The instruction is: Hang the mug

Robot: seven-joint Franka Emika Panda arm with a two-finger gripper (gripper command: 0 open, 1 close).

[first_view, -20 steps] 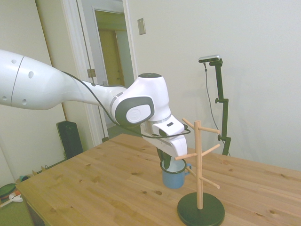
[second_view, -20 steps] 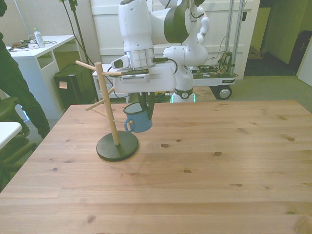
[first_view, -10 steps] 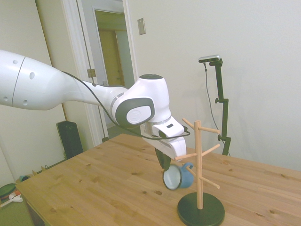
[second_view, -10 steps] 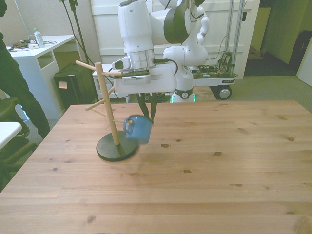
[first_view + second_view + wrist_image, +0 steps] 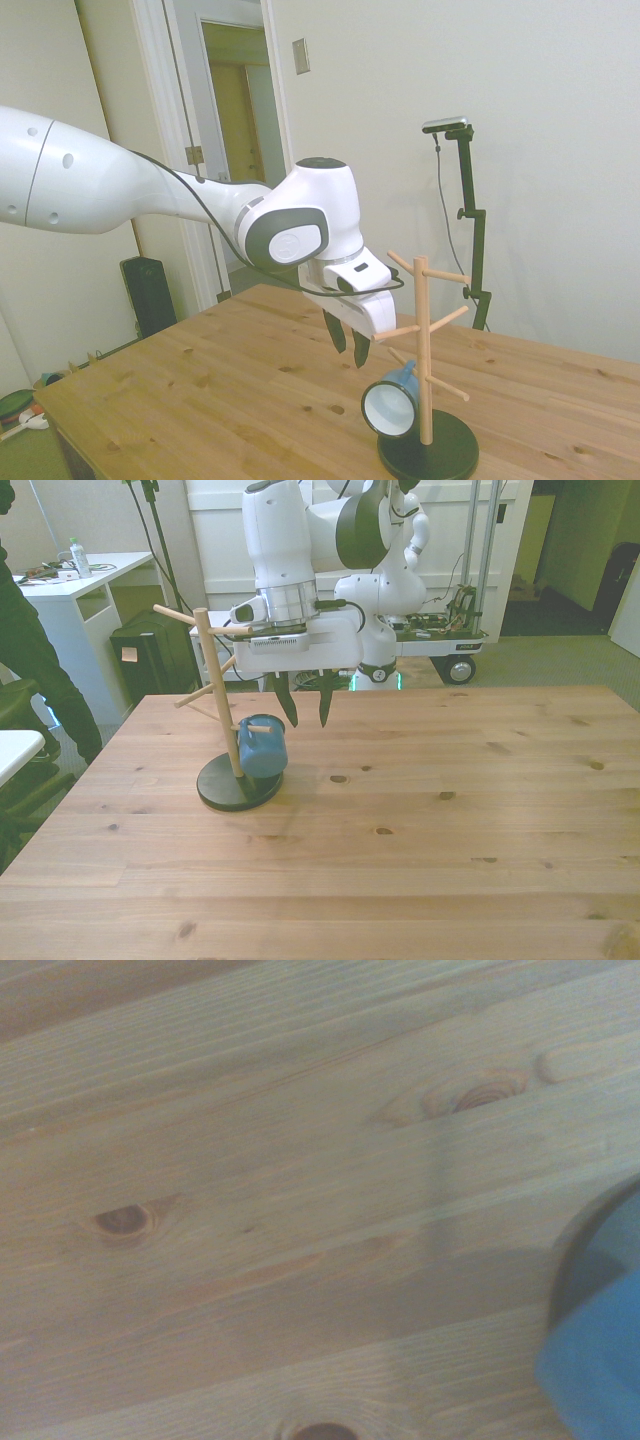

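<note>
The light-blue mug (image 5: 392,405) hangs tilted from a low peg of the wooden mug tree (image 5: 423,340), just above the tree's dark round base (image 5: 428,452), with its white inside turned toward the side camera. In the front view the mug (image 5: 262,747) sits against the pole of the mug tree (image 5: 216,685), a peg poking through at its top. My gripper (image 5: 350,355) is open and empty, a little above the mug and apart from it; the front view shows the gripper (image 5: 307,718) just to the mug's right. A blurred blue edge of the mug (image 5: 600,1355) shows in the wrist view.
The tree has several more bare pegs, higher up, such as one upper peg (image 5: 172,613). A person (image 5: 28,670) stands by a white desk (image 5: 85,580) at the front view's left edge. Bare wooden tabletop (image 5: 450,820) spreads to the front view's right.
The gripper, shut on the upright mug a second ago, has opened and let go. The mug tipped over, dropped and swung onto the low peg beside the pole.
</note>
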